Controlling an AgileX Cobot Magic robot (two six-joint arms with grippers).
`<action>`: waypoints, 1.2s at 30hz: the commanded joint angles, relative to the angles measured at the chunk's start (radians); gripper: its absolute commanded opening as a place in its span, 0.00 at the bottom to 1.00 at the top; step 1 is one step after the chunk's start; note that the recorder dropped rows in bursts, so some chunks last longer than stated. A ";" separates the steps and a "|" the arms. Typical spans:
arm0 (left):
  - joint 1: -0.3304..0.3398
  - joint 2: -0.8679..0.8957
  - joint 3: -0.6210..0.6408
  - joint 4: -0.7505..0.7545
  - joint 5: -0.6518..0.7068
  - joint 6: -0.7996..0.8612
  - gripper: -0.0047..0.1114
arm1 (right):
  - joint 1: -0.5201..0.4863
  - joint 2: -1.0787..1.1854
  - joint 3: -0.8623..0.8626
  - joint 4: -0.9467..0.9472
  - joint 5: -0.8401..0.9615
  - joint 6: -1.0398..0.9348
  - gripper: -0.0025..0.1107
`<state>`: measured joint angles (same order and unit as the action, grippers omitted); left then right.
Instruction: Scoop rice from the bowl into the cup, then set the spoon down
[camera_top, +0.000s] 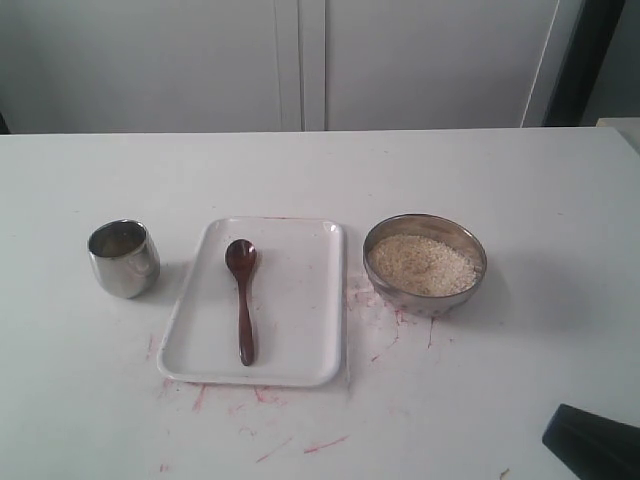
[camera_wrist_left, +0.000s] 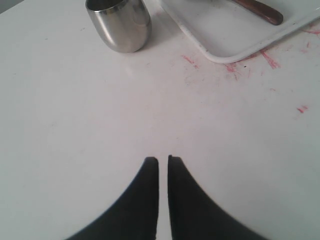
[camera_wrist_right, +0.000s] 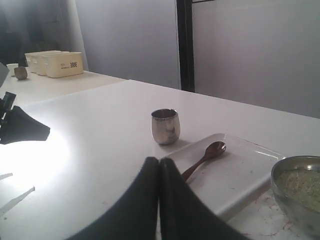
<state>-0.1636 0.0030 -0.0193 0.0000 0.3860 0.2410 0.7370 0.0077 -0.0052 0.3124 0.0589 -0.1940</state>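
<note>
Well, the spoon (camera_top: 243, 300) lies flat on the tray (camera_top: 300, 310), between cup (camera_top: 123, 258) and bowl (camera_top: 425, 298) of rice (camera_top: 422, 264), and nothing touches it. The left gripper (camera_wrist_left: 163, 161) and right gripper (camera_wrist_right: 159, 162) are closed up, empty. The spoon looks light, stiff and smooth. I'd pinch the slim handle mid-length, since it may skid on the tray.

I see a reddish-brown spoon (camera_top: 243, 300), white tray (camera_top: 300, 300), beige rice (camera_top: 422, 263), silver bowl (camera_top: 425, 301) and cup (camera_top: 123, 262), red-streaked white table (camera_top: 520, 190).
</note>
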 joint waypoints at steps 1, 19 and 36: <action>-0.002 -0.003 0.009 0.000 0.033 -0.006 0.16 | 0.000 -0.005 0.005 -0.002 0.024 -0.011 0.02; -0.002 -0.003 0.009 0.000 0.033 -0.006 0.16 | 0.000 -0.005 0.005 0.007 0.047 -0.001 0.02; -0.002 -0.003 0.009 0.000 0.033 -0.006 0.16 | 0.000 -0.005 0.005 -0.368 0.113 0.310 0.02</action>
<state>-0.1636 0.0030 -0.0193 0.0000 0.3860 0.2410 0.7370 0.0077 -0.0052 -0.0424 0.1339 0.1283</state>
